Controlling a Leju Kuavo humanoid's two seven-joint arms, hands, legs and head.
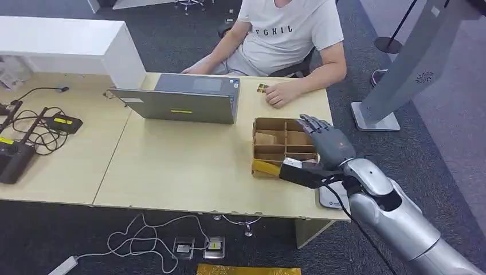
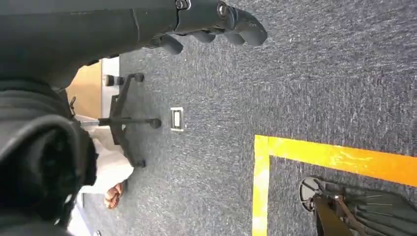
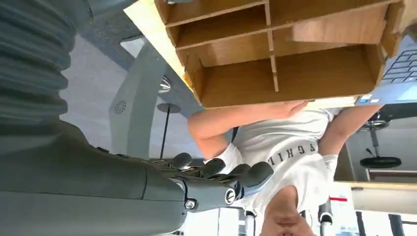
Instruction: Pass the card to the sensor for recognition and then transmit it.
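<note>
A divided cardboard box (image 1: 285,146) sat on the desk (image 1: 172,166), one compartment holding a brown card (image 1: 264,138). The right hand (image 1: 326,142) hovered over its near corner, fingers apart, holding nothing. The left hand (image 2: 216,22) hung over carpet (image 2: 319,88), fingers extended, empty.

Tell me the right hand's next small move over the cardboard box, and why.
Probably lower the right hand into the cardboard box and close on a card. The hand hovers over the box's compartments, fingers apart and holding nothing. Which compartment holds the card is hard to tell; one seems to hold a tan piece.
</note>
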